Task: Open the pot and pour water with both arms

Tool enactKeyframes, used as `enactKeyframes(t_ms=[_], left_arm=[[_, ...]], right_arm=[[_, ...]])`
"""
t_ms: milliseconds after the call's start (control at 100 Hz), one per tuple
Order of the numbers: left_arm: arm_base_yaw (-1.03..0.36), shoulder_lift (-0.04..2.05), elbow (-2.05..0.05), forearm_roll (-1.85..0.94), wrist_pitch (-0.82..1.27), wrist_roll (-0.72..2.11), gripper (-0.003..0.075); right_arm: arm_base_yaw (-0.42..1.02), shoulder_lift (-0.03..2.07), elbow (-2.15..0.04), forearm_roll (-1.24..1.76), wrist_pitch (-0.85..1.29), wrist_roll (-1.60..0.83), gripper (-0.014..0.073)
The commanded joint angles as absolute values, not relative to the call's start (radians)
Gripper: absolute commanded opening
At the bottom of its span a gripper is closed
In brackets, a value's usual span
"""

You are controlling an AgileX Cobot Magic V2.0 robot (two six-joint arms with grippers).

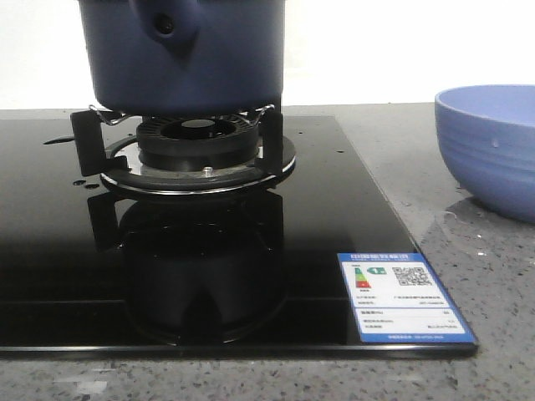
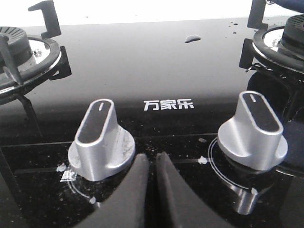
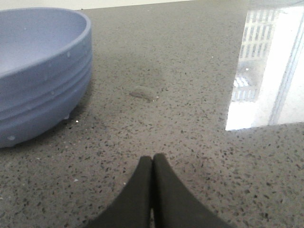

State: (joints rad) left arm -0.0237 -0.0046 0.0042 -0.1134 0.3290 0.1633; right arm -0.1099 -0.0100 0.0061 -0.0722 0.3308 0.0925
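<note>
The dark navy pot stands on the burner grate of the black glass hob in the front view; its handle lug with a dark hole faces me, and its top and lid are cut off by the frame. Neither arm shows in the front view. My left gripper is shut and empty, low over the hob between two silver knobs. My right gripper is shut and empty, low over the speckled grey counter beside the periwinkle bowl.
The periwinkle bowl sits on the counter right of the hob. A blue energy label is stuck on the hob's front right corner. A second burner shows in the left wrist view. A bright window reflection lies on the counter.
</note>
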Motion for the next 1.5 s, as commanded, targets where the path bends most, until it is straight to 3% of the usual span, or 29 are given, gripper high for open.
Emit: enactKeyframes(t_ms=[0, 180, 400, 560, 710, 840, 1191, 1391, 1491], left_arm=[[-0.02, -0.03, 0.033, -0.116, 0.284, 0.157, -0.002], [-0.02, -0.03, 0.033, -0.132, 0.165, 0.155, -0.002], [-0.02, -0.03, 0.033, -0.752, -0.051, 0.155, -0.002], [-0.02, -0.03, 0.033, -1.05, -0.066, 0.155, -0.002], [-0.02, -0.03, 0.028, -1.241, -0.058, 0.155, -0.002], [-0.02, -0.03, -0.018, -1.218, 0.013, 0.157, -0.002], [-0.02, 0.217, -0.286, -1.009, 0.462, 0.389, -0.002], [-0.15, 0.337, -0.419, -1.033, 0.559, 0.439, -0.002], [-0.231, 0.415, -0.468, -1.142, 0.673, 0.598, -0.002]], right_arm=[[-0.116, -0.026, 0.033, -0.089, 0.298, 0.088, -0.0063], [-0.116, -0.026, 0.033, -0.086, 0.098, 0.088, -0.0063], [-0.116, -0.026, 0.033, 0.271, -0.195, 0.088, -0.0063], [-0.116, -0.026, 0.031, 0.693, -0.169, 0.088, -0.0063], [-0.116, -0.026, 0.017, 0.813, -0.039, 0.088, -0.0063], [-0.116, -0.026, -0.044, 0.813, 0.082, 0.088, -0.0063], [-0.116, 0.2, -0.343, 0.658, 0.54, 0.069, -0.0062], [-0.116, 0.43, -0.524, 0.654, 0.913, -0.008, -0.0062], [-0.116, 0.523, -0.596, 0.758, 1.061, -0.154, -0.0062]])
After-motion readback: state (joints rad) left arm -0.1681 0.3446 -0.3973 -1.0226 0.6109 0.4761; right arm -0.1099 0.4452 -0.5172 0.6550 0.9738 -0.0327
